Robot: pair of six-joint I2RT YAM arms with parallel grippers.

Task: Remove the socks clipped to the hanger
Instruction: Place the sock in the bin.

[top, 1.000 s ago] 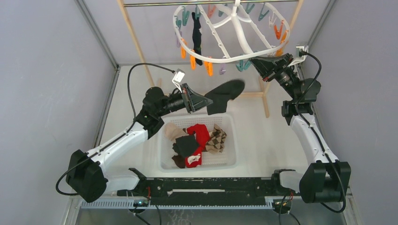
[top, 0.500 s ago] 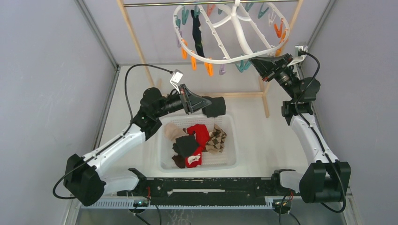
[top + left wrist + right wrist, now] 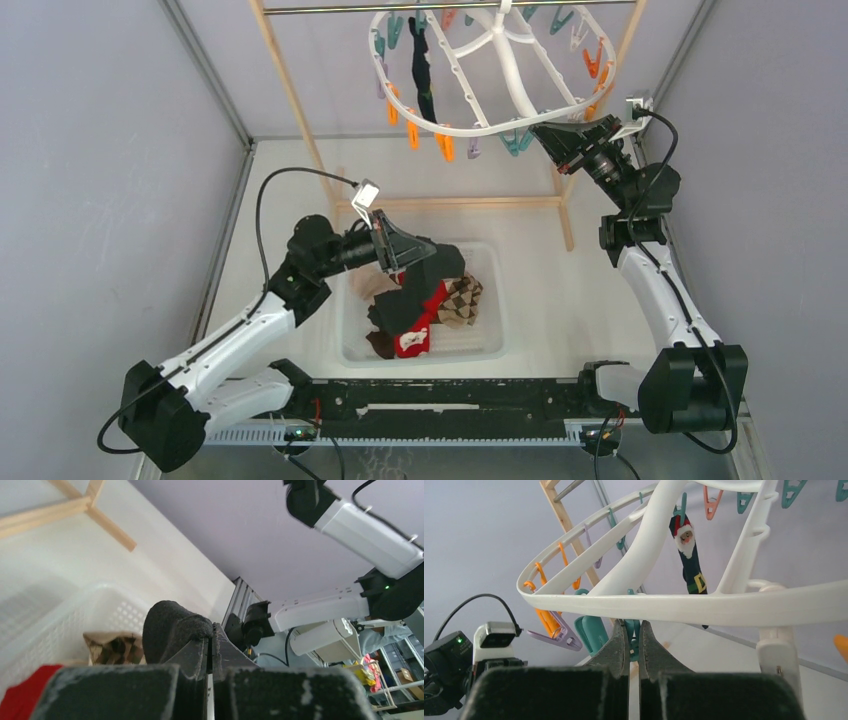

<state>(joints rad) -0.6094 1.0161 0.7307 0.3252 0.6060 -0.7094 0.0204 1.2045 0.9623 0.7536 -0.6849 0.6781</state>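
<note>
Lowered since before, left fingers (image 3: 192,655) clench the black sock (image 3: 170,627) over the basket (image 3: 490,300); right fingers (image 3: 616,645) grasp a teal clip (image 3: 632,635) under the hanger (image 3: 724,605) rim.

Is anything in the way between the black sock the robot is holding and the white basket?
Nothing visible. The left jaws hold the black sock right over the basket's open top, with only other socks lying inside.
</note>
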